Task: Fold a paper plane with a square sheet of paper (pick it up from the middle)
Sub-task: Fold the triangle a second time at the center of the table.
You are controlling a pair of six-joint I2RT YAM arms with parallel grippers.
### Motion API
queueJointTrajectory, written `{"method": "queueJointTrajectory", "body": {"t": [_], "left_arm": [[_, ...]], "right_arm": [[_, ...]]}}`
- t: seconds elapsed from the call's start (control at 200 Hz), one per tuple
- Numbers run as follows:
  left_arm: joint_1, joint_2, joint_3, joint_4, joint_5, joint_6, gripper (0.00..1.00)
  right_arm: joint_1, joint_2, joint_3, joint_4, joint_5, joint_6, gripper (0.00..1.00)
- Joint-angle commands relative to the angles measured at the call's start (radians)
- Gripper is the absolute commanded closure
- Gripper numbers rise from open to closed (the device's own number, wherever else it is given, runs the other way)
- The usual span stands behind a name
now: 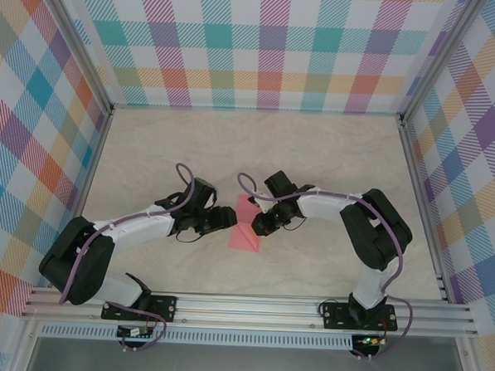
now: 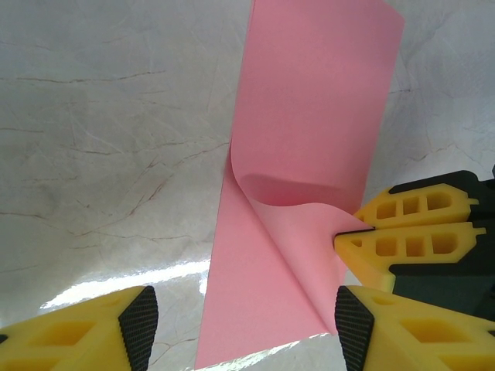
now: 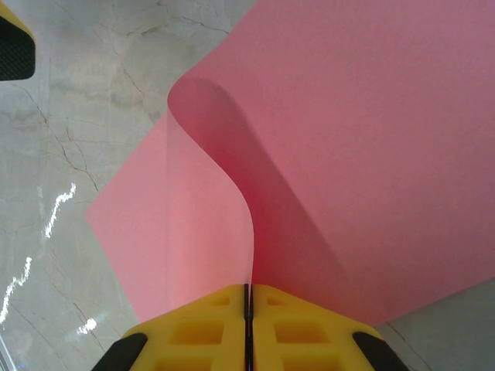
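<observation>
Pale marbled surface (image 1: 315, 156), both my arms low over its middle. Left arm (image 1: 137, 225) is bent at the elbow and reaches in from the left. Right arm (image 1: 346, 209) is folded sharper and reaches in from the right. The wrists face each other across the sheet.

Square sheet of paper (image 1: 247, 225) lies between my two grippers, salmon pink, partly folded. In the top view its long axis runs from my bases' side away toward the far wall, and the far end is narrower. One corner is lifted off the flat part and curls over in a soft roll, not creased flat.

Left gripper (image 1: 225, 220) is open with its fingers spread wide. In the left wrist view the flat strip of paper (image 2: 309, 116) runs out ahead between them, and the left gripper (image 2: 246, 328) straddles its near end. I cannot tell if the pads touch it.

Right gripper (image 1: 258, 223) is closed, pinching the lifted corner. The right wrist view shows the right gripper (image 3: 247, 309) clamped on the paper (image 3: 348, 139) edge, with the sheet rising ahead of it.
</observation>
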Motion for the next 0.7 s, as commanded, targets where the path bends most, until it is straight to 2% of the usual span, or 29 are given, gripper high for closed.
{"method": "queueJointTrajectory", "body": {"t": [0.0, 0.695], "left_arm": [[0.008, 0.007, 0.023, 0.021, 0.013, 0.004, 0.37], [0.007, 0.015, 0.029, 0.020, 0.021, 0.002, 0.42]], "right_arm": [[-0.006, 0.023, 0.031, -0.023, 0.004, -0.021, 0.91], [-0.006, -0.037, -0.014, -0.015, 0.019, 0.010, 0.92]]}}
